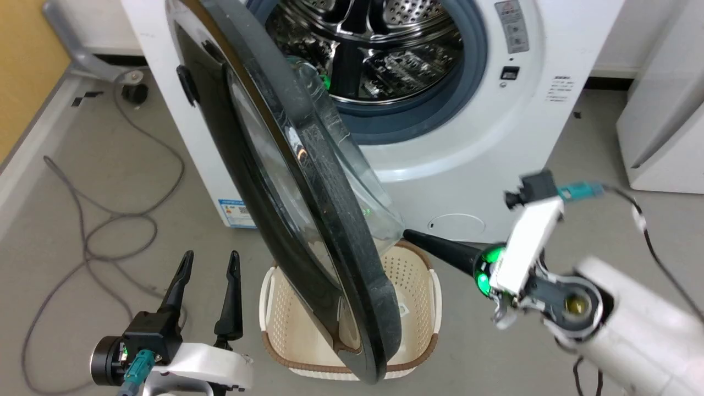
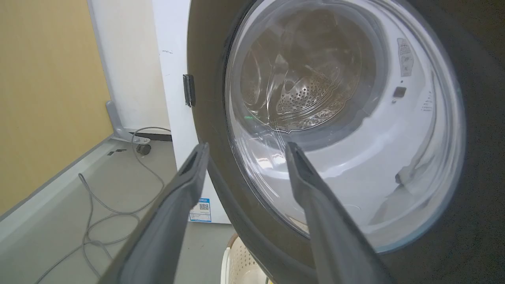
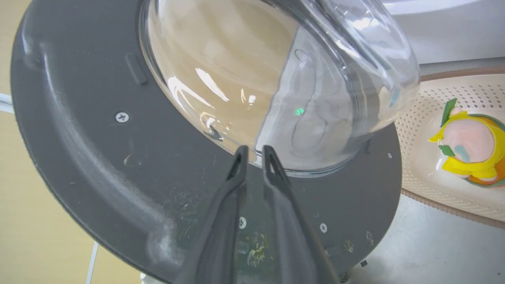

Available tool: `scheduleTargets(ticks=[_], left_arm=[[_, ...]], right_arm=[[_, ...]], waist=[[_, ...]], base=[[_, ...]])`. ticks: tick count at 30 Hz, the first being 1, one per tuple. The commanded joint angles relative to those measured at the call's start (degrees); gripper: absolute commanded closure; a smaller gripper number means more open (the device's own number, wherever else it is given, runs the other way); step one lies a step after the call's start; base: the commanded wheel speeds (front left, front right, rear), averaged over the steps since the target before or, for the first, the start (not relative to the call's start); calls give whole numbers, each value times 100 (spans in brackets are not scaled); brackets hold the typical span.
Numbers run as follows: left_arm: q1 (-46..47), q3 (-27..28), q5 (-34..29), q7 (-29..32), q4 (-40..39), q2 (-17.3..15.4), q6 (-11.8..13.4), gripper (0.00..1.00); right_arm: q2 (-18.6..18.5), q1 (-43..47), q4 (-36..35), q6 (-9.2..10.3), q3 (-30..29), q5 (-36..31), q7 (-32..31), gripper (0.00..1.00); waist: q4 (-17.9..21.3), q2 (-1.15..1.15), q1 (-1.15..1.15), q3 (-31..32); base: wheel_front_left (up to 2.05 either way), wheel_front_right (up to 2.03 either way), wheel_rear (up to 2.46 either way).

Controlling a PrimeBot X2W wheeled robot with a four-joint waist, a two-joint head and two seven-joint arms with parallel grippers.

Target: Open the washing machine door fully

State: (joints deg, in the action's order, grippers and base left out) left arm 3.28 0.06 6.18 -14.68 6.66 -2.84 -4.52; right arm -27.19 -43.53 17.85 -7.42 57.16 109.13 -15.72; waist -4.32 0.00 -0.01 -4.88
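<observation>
Head view: the washing machine door stands half open from the washing machine, with the right gripper at its inner side.

Left wrist view: the left gripper is spread and empty, facing the door's outer face.

Right wrist view: the right jaws are pinched together, holding nothing, at the glass bowl. This looks like the swinging-open step, and the next move calls for drawing the right gripper back from the door.

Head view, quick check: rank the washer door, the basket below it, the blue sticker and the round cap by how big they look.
1. washing machine door, largest, though also nearest the camera.
2. basket, partly hidden behind the door.
3. round cap and blue sticker: look about alike, so unranked.
</observation>
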Motion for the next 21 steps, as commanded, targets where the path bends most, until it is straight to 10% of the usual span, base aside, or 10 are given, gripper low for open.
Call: scheduleTargets(ticks=[1,15,21], left_arm=[[-84,-2,15,-32,3,-4,48,0],[-352,-16,30,-32,124,-4,127,0],[-442,13,29,-32,138,-33,155,0]], right_arm=[[-3,306,-46,-7,-86,-20,273,0],[-346,2293,719,-7,-651,-701,3052,0],[185,2513,2017,-7,-2541,-2729,3069,0]], waist=[[47,0,1,45],[309,0,1,487],[436,0,1,574]], base=[[0,0,0],[0,0,0],[0,0,0]])
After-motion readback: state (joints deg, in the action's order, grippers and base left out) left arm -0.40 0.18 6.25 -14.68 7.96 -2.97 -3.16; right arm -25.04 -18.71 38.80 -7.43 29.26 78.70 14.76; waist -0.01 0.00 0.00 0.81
